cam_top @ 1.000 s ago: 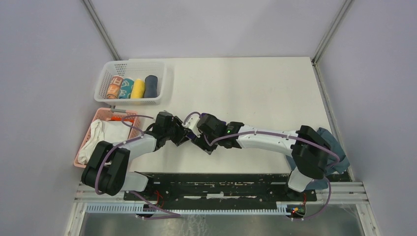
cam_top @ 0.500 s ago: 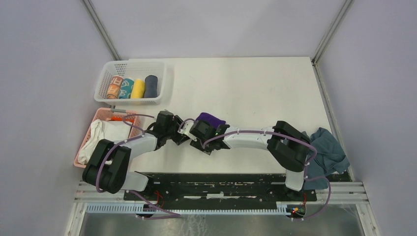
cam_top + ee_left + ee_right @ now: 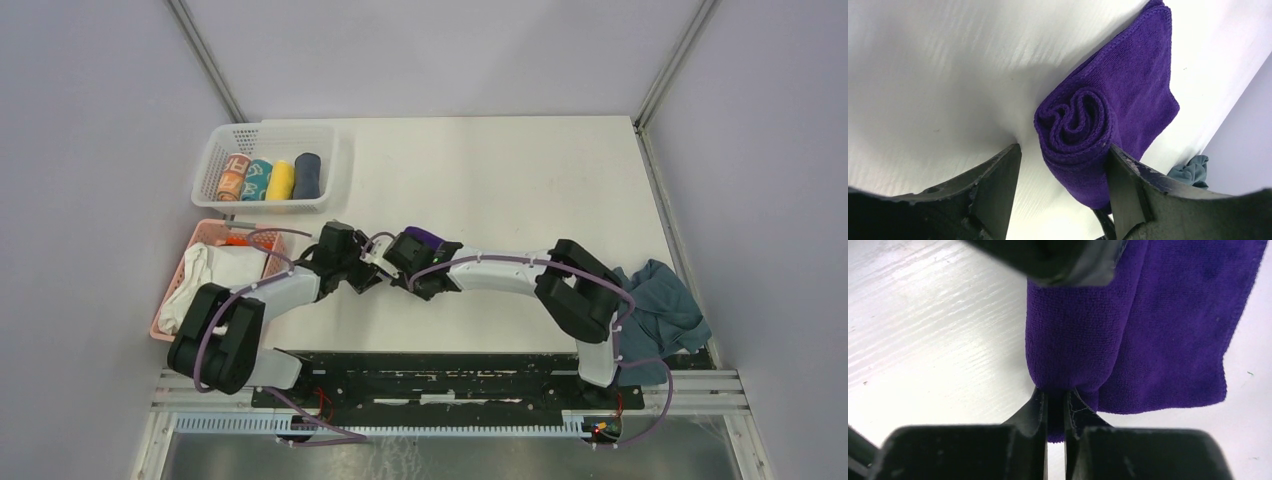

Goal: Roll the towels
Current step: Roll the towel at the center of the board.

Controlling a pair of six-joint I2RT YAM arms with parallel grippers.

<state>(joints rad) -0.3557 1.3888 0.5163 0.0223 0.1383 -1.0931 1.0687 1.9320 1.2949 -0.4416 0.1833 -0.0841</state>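
On the table (image 3: 500, 170), right jaws pinch the rolled purple towel (image 3: 1073, 340).

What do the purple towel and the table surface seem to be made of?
The purple towel looks like soft, matte microfibre cloth: fine nap, stitched hem. The table is white and faintly glossy with wood-like grain lines, probably laminate or painted wood; I cannot tell which.

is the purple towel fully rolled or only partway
Only partway. In the left wrist view the purple towel is wound into a spiral at its near end, and the rest lies flat on the table.
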